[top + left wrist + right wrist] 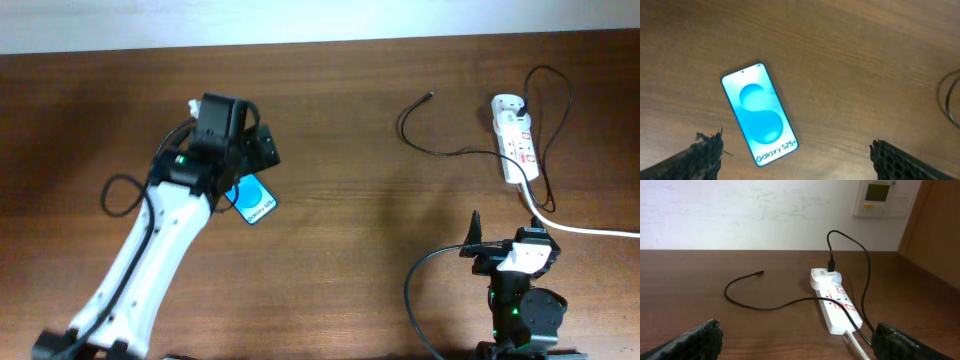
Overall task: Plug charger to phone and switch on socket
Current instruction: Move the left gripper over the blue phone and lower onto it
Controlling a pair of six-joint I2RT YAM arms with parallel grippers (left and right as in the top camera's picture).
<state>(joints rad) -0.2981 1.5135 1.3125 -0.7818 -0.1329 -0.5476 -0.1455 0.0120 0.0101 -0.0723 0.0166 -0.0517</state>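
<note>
Hovering over the slim blue-screened smartphone [760, 120], left gripper [797, 148] spread wide, right gripper [796, 336] gaping, facing white elongated power strip [836, 304], thin black cable [760, 307] plugged in.

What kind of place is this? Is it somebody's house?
Probably an indoor workroom or lab, though I can't rule out a house. There's a brown wooden table, a plain white wall with a small control panel on it, and a white power strip with a charger plugged in.
</note>
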